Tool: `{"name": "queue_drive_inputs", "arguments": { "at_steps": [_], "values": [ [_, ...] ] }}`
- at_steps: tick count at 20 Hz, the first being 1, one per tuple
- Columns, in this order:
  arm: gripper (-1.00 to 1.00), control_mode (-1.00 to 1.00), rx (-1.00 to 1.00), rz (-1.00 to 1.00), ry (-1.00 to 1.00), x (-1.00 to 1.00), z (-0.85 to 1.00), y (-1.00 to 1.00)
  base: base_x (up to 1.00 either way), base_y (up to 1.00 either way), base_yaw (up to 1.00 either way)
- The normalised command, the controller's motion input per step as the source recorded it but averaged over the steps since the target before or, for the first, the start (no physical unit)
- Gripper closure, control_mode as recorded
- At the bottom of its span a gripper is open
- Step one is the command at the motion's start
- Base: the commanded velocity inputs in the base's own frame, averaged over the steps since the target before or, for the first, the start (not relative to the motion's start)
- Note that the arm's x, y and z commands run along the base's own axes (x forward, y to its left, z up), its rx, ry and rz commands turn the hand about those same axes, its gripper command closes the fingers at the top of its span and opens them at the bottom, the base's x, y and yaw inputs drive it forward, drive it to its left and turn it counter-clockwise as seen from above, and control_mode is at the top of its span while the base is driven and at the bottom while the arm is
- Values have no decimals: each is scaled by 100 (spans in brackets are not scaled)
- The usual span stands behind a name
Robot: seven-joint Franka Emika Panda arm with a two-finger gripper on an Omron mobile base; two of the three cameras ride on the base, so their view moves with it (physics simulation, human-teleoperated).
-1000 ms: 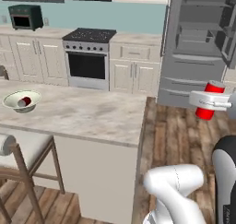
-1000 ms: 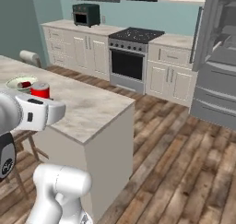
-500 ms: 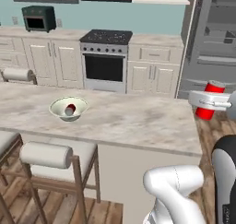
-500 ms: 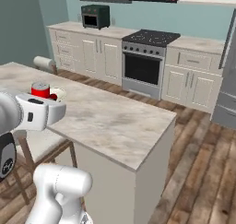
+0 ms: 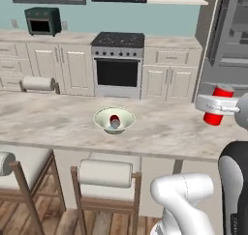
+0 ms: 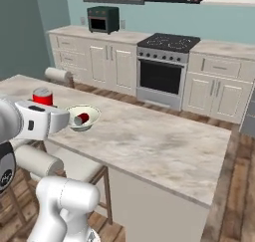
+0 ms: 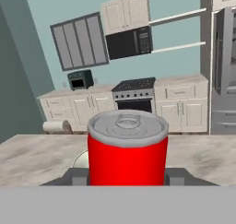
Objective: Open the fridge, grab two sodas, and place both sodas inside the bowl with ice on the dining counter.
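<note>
My gripper is shut on a red soda, held upright above the right end of the dining counter. In the hand view this soda stands close up between the grey fingers. The pale bowl sits mid-counter, well left of the gripper, with a second red soda lying inside it. From the right base view the held soda is just left of the bowl. The grey fridge stands at the far right with its door open.
Two cushioned stools stand along the counter's near side. Another stool's cushioned backrest shows behind the counter's far side, at the left. Behind are the black stove, cream cabinets and a toaster oven.
The whole picture has shifted as the base drove along the counter; the bowl now sits near the middle of the left base view. The gripper keeps its hold on the soda.
</note>
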Motion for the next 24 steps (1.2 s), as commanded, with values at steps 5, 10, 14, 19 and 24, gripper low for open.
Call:
{"name": "queue_drive_inputs", "arguments": {
  "at_steps": [5, 10, 14, 19, 24],
  "values": [
    [100, 100, 0, 0, 0, 0, 0, 0, 28, 100, -28],
    [100, 100, 0, 0, 0, 0, 0, 0, 15, 100, -30],
    [100, 100, 0, 0, 0, 0, 0, 0, -33, 100, -25],
    [100, 100, 0, 0, 0, 0, 0, 0, -25, 100, -18],
    [100, 100, 0, 0, 0, 0, 0, 0, 64, 68, -11]
  ]
}}
